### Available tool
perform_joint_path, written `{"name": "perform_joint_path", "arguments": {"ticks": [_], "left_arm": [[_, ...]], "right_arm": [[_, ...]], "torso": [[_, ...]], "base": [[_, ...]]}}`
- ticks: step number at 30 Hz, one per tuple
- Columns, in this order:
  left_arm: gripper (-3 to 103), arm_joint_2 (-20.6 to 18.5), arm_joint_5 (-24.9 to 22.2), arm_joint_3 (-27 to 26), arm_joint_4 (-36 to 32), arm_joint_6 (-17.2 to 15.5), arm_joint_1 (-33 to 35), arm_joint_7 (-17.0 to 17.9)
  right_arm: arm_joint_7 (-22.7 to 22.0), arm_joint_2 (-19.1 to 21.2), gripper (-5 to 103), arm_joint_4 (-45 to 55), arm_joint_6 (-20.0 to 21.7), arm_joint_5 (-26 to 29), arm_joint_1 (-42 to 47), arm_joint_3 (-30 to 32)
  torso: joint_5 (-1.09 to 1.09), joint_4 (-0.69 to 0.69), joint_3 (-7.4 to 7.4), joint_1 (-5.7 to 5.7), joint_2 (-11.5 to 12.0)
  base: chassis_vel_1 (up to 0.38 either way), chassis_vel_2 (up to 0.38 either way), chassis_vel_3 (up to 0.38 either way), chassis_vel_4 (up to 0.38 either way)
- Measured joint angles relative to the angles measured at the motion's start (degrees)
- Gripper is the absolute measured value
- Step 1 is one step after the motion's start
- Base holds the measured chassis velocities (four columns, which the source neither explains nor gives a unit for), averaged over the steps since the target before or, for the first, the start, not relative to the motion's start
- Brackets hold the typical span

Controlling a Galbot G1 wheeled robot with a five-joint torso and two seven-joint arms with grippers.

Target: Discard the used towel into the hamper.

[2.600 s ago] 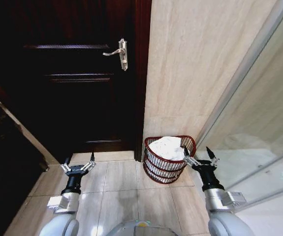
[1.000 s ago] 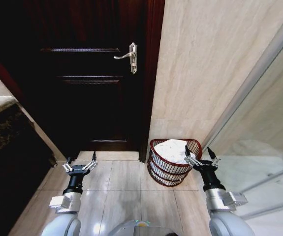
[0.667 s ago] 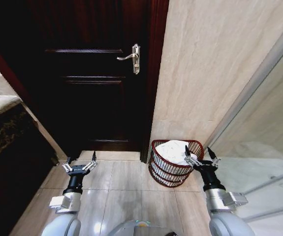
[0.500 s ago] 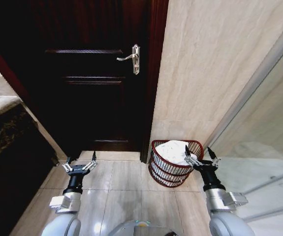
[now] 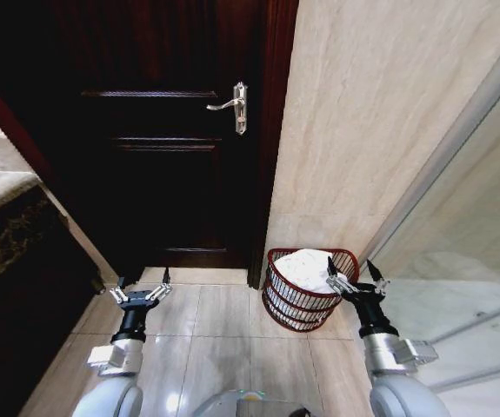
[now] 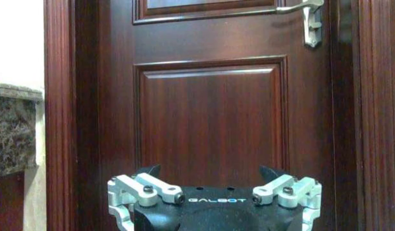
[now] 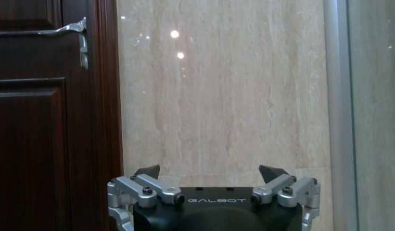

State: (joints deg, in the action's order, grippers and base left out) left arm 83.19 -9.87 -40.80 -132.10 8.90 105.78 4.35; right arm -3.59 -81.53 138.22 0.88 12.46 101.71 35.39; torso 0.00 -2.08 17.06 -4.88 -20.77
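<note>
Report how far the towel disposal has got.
Looks done: a crumpled white towel lies inside the dark reddish-brown woven hamper on the tiled floor by the beige wall. In hand: nothing; the left gripper and right gripper are both open and empty. Nothing visibly remains.

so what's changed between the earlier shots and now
Mostly the head camera: the whole picture slid right and down as the robot turned or drove, so the door handle and hamper only seem to shift. The towel was already in the hamper and lies there unchanged. Left gripper and right gripper hang open and empty in front, as before.
</note>
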Motion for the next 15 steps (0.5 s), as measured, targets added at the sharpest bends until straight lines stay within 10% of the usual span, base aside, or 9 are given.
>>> {"name": "perform_joint_path", "arguments": {"ticks": [15], "left_arm": [[100,-0.05,0.0,0.06,-0.28,-0.1,-0.13,0.02]], "right_arm": [[-0.01,-0.15,100,0.03,0.01,0.09,0.06,-0.07]], "torso": [[0.0,0.0,0.84,-0.5,-1.37]], "base": [[0.0,0.0,0.0,0.0]]}}
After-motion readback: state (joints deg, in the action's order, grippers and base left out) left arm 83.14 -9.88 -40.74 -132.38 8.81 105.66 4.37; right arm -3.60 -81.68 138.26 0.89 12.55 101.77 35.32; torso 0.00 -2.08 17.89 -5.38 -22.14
